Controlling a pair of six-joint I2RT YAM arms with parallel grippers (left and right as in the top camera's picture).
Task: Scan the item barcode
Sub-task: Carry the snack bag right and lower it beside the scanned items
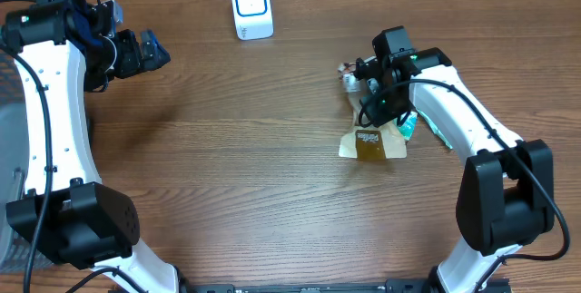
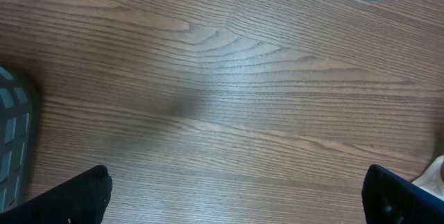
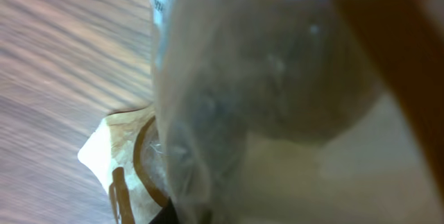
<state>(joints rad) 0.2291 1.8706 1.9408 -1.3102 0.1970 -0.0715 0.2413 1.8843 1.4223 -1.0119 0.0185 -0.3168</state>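
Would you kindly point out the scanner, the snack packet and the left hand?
scanner (image 1: 251,4), overhead view, middle of its white face.
snack packet (image 1: 369,144), overhead view, its brown label end.
left hand (image 1: 156,50), overhead view, between its fingertips.

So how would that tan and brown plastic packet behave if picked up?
The tan and brown plastic packet probably flops: its clear film looks thin and creased in the right wrist view. Likely light, since it lies nearly flat on the wooden table. The glossy film may slip.

Tabletop: brown, wood-grain pattern. Scanner at 12 o'clock: white with blue trim. Pouch at 3 o'clock: tan, brown label.
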